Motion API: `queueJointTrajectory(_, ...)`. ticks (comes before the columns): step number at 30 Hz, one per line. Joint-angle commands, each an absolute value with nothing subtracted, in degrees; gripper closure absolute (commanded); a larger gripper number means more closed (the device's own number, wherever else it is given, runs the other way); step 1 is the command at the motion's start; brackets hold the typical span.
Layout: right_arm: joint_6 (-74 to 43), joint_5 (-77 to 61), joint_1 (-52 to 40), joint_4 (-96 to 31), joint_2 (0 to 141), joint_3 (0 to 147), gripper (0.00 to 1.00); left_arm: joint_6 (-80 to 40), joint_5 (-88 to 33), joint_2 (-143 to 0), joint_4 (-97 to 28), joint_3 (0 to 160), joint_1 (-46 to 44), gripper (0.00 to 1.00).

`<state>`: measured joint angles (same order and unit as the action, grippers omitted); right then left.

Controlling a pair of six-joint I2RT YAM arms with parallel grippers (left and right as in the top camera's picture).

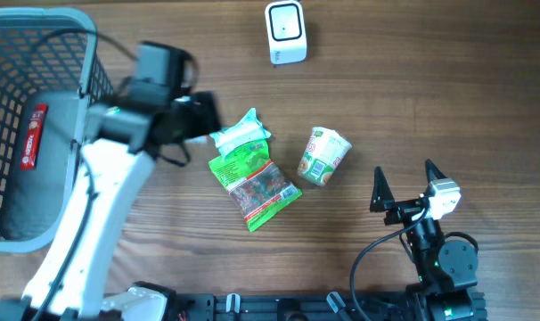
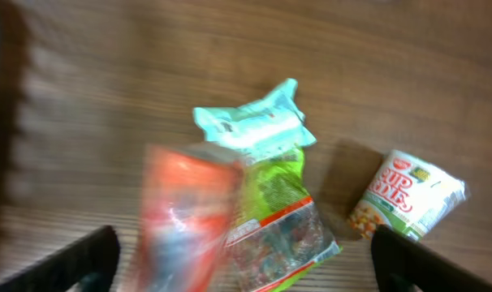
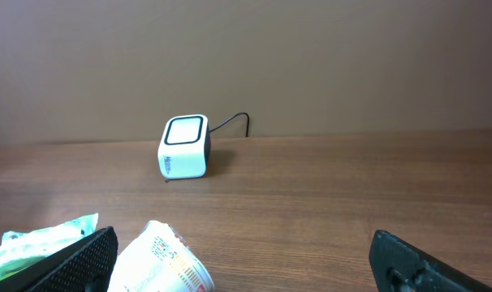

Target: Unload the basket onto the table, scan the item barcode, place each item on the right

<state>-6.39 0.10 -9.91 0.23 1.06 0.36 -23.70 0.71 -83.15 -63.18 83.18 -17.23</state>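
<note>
Wooden tabletop [image 1: 448,80], with the white boxy scanner [image 1: 285,31] at twelve o'clock. My right gripper [image 1: 404,169] gapes empty at five; my left gripper [image 2: 243,243] gapes near centre, a blurred red-orange packet [image 2: 189,219] (just released, I judge) between its fingers. Release step: let the packet fall to the table.

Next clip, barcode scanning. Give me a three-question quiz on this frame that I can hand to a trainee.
1. True or false: the cup noodles stands upright.
2. Which thing overlaps one end of the green snack bag? A: the teal packet. B: the cup noodles. C: nothing touches it.
3. Fill in the blank: the right pincer is ____ with nothing between its fingers.

Key: 1 false, it lies on its side. 2 A. 3 open.
</note>
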Motion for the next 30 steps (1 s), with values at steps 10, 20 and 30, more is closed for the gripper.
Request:
queueJointTrajectory(10, -6.17, 0.97, -9.78, 0.47, 0.80, 0.30, 0.00, -14.31, 13.26, -83.35, -63.61, 104.86, -1.61, 0.09)
queueJointTrajectory(20, -6.17, 0.97, -9.78, 0.47, 0.80, 0.30, 0.00, 1.13, 12.71, -93.43, -66.28, 104.90, 20.05, 0.05)
queueJointTrajectory(30, -6.15, 0.97, -9.78, 0.47, 0.80, 0.30, 0.00, 11.84, 4.45, -110.63, -65.32, 104.90, 31.75, 0.19)
